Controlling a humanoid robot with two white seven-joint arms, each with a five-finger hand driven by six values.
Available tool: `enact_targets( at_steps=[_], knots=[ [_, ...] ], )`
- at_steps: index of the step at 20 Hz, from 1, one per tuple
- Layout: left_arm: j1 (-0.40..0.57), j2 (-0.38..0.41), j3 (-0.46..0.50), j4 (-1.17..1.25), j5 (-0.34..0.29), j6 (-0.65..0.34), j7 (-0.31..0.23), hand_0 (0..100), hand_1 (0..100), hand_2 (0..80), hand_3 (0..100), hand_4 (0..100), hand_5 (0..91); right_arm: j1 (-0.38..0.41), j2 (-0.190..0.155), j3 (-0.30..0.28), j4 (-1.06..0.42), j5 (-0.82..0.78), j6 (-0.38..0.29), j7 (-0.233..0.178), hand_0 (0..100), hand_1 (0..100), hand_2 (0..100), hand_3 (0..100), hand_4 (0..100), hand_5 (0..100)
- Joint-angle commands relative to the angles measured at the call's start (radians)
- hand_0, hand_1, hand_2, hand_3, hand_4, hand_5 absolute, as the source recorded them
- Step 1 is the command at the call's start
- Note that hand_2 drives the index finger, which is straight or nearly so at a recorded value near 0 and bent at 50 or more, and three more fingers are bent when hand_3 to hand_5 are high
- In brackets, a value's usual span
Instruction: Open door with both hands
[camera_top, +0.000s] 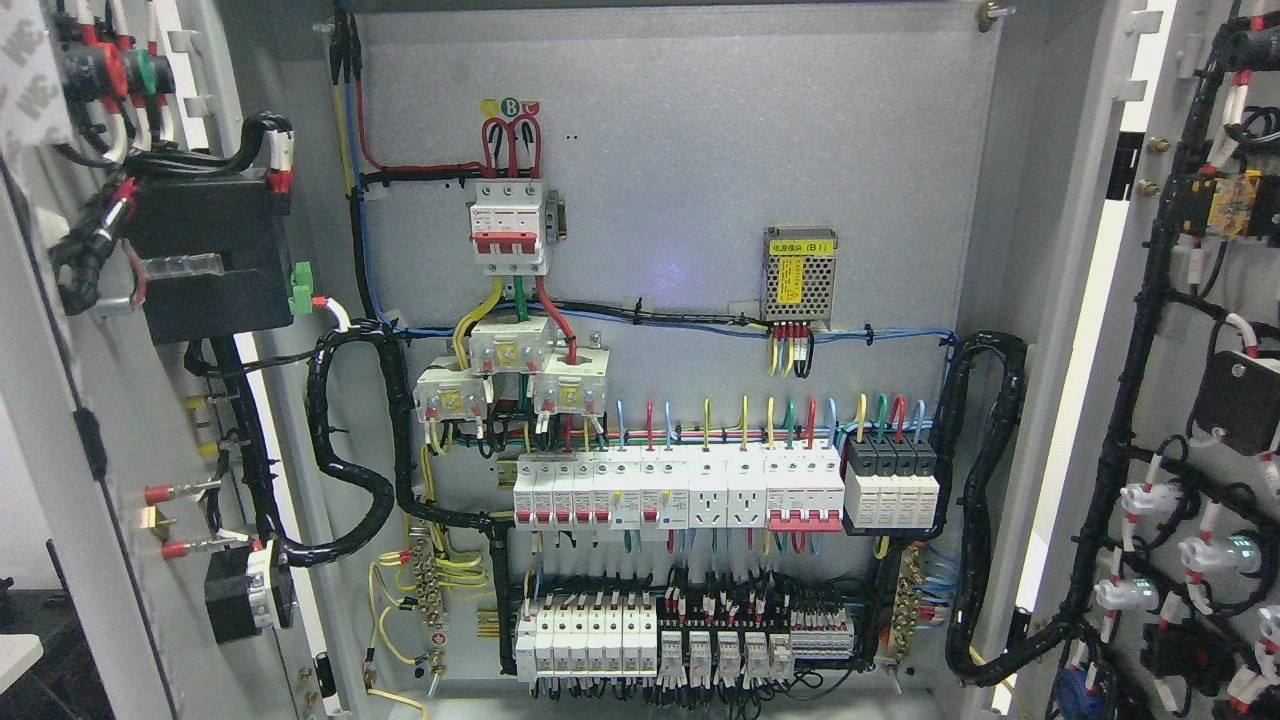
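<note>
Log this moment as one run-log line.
left door: open | right door: open | cabinet: breakers and wiring exposed | hands: not in view

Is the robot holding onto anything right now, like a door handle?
Nothing can be seen held: neither hand is in view. Both cabinet doors, the left door and right door, already stand swung open.
</note>
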Motion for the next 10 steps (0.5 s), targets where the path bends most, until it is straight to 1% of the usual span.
enact_targets(
  at_steps=[1,3,5,6,10],
  knots=[
    [-0.06,0.002,-0.044,-0.028,-0.001,-0.1,0.016,0,0,0.0,0,3,0.0,-0.025,0.006,-0.086,0.046,-0.006,-0.074,-0.002,0,0,0,0,0,0],
    [-0.062,0.003,-0.044,-0.028,-0.001,-0.14,0.018,0,0,0.0,0,3,0.0,-0.025,0.009,-0.095,0.051,-0.009,-0.074,-0.002,0,0,0,0,0,0],
    [-0.062,0.003,-0.044,-0.028,-0.001,-0.203,0.038,0,0,0.0,0,3,0.0,-0.028,0.009,-0.101,0.058,-0.012,-0.074,-0.003,0,0,0,0,0,0],
    [-0.062,0.003,-0.044,-0.028,-0.001,-0.221,0.039,0,0,0.0,0,3,0.0,-0.028,0.009,-0.107,0.063,-0.014,-0.074,-0.003,0,0,0,0,0,0],
    [-0.062,0.006,-0.043,-0.026,-0.002,-0.261,0.044,0,0,0.0,0,3,0.0,-0.028,0.009,-0.122,0.081,-0.052,-0.074,-0.003,0,0,0,0,0,0]
  ],
)
